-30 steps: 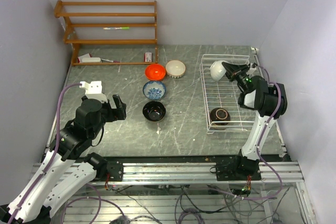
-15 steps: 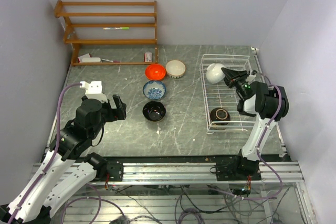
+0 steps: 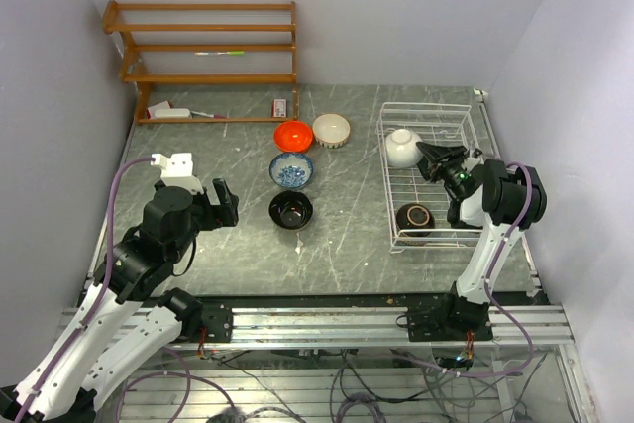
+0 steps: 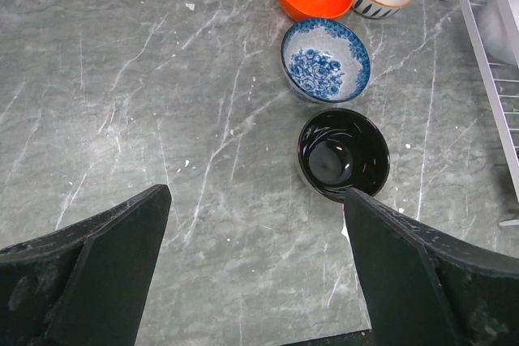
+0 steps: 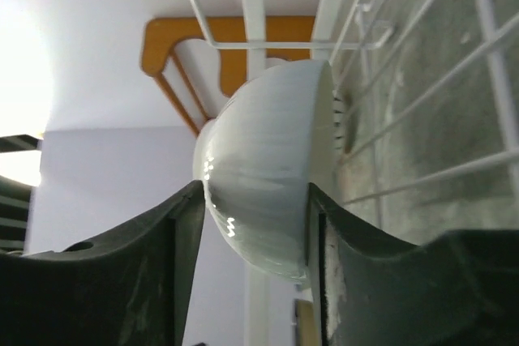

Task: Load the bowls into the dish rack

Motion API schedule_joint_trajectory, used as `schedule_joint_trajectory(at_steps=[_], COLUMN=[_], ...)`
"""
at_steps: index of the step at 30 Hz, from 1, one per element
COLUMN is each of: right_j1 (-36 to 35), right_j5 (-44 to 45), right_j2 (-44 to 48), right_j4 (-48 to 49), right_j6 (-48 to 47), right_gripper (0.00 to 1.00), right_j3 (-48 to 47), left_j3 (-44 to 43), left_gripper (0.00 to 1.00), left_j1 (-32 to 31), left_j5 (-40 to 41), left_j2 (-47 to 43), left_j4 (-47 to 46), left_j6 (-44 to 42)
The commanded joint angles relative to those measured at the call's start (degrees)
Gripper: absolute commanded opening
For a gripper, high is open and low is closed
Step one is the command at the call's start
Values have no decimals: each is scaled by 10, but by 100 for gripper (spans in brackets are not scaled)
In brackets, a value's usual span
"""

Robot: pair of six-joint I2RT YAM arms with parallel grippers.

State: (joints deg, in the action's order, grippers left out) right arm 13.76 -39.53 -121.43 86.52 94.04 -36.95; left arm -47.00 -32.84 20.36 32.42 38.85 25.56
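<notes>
As the white bowl [image 3: 401, 146] sits in the dish rack [image 3: 451, 111] at its 11 o'clock corner, the right gripper [image 3: 424, 153] is at the bowl's 4 o'clock with jaws parted around it. Whether they pinch it can't be told. Step looks like setting down bowl two; the brown bowl [image 3: 415, 216] lies at the rack's 6 o'clock end. The orange bowl [image 3: 292, 135], cream bowl [image 3: 331, 130], blue-and-white bowl [image 3: 291, 170] and black bowl [image 3: 290, 210] wait at the rack's 9 o'clock. The left gripper [image 4: 253, 194] is spread wide, empty. Next, probably: back off cleanly, then fetch another.
</notes>
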Motion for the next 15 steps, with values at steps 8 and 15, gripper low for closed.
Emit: schedule_joint_trajectory(at_steps=[8,15], right_j1=[7,7], right_j5=[13,54], right_j2=[99,171], right_j4=[-232,-520], right_j6=[-145,-311], right_gripper=[100,100], right_j3=[-30,-98], left_j3=[3,4], left_gripper=[99,99], left_j1=[-4,-4], left_j5=[-5,-3], left_j2=[-6,-12], left_j4=[-11,-11], left_j6=[1,3])
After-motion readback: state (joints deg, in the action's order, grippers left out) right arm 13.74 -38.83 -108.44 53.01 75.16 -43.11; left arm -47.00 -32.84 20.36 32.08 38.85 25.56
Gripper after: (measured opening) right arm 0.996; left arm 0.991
